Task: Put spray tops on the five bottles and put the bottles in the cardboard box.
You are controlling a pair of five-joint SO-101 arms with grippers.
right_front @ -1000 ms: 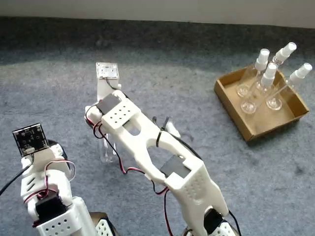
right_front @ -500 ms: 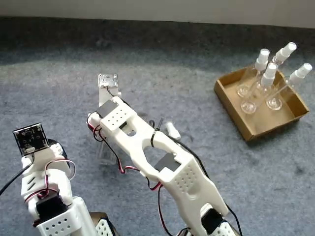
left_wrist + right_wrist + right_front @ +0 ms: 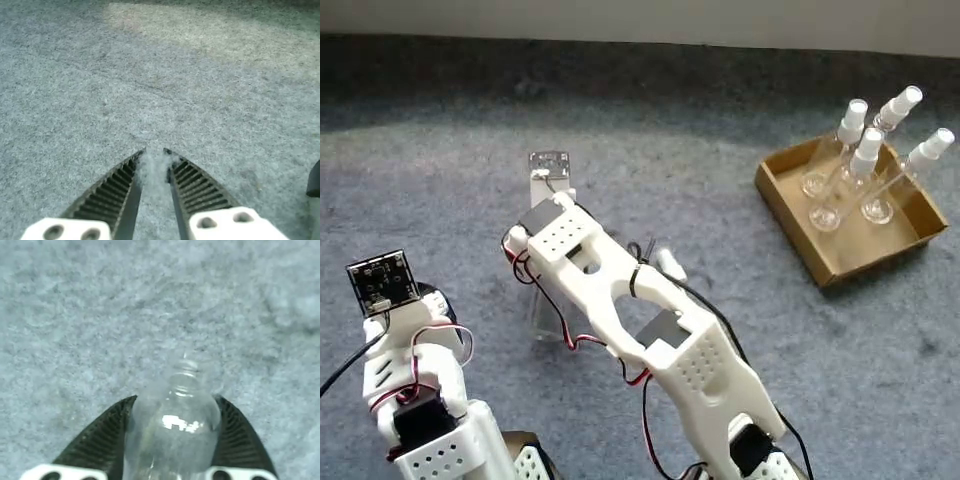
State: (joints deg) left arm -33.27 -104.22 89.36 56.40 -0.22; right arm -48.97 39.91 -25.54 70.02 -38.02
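My right gripper is closing on a clear bottle with a bare neck and no spray top. In the high view this bottle lies on its side under the long right arm, left of centre on the carpet. A loose white spray top lies on the carpet just to the right of that arm. The cardboard box at the right holds several bottles with spray tops. My left gripper hangs low over bare carpet, its jaws nearly together with nothing between them. The left arm is at the lower left.
Grey carpet covers the whole surface, with free room between the right arm and the box. A pale wall strip runs along the far edge. A dark part shows at the edge of the left wrist view.
The right arm has come down to the bottle, and its gripper is closing on it. The left arm has not moved.
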